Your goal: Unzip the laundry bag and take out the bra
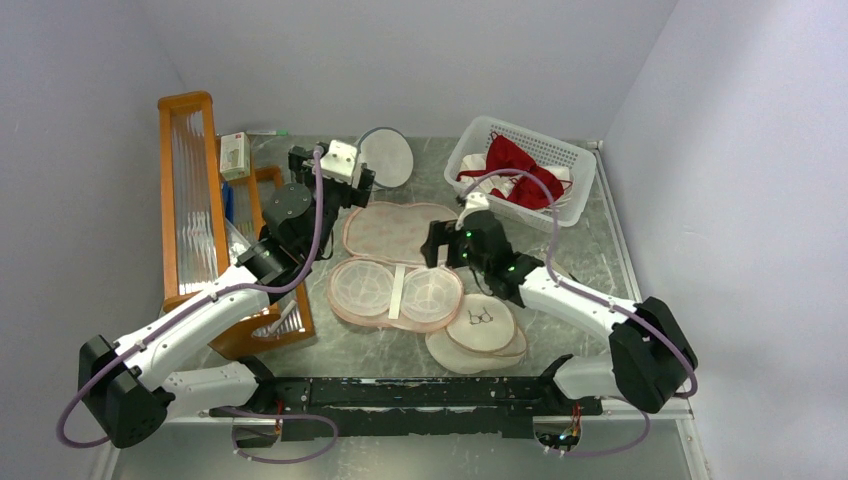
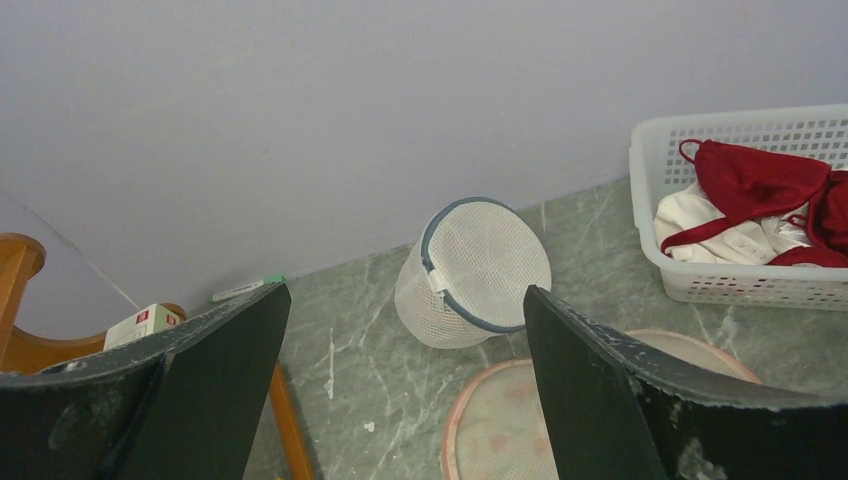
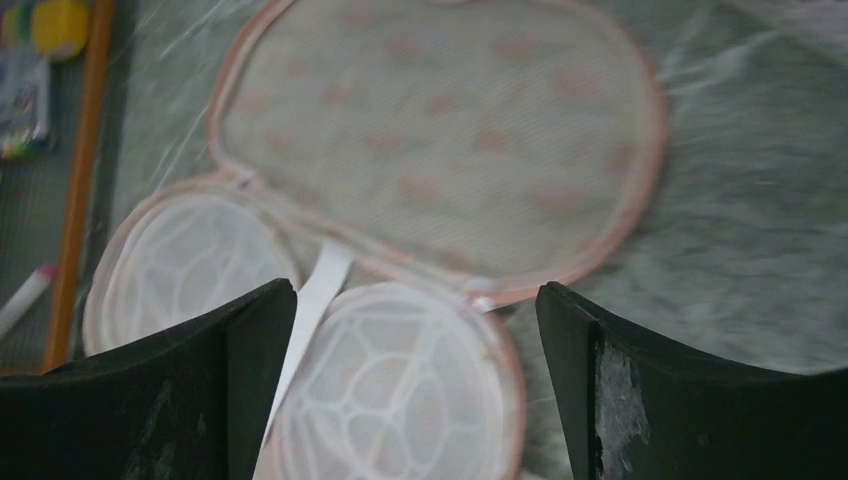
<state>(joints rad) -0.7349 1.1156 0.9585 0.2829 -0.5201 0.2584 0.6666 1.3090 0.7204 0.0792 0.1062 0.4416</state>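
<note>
We see the laundry bag [image 1: 392,232] lying unzipped and spread flat mid-table. Its peach printed, pink-trimmed flap is laid toward the far side, and the near half bares two round pale cups with a white strap between them. The bra [image 1: 518,165], deep red, lies crumpled in the white basket [image 1: 545,140] at the far right, apart from the bag.

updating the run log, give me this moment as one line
laundry bag: unzipped, lying open | bra: out, in white basket | left gripper: open, empty | right gripper: open, empty, over bag
</note>
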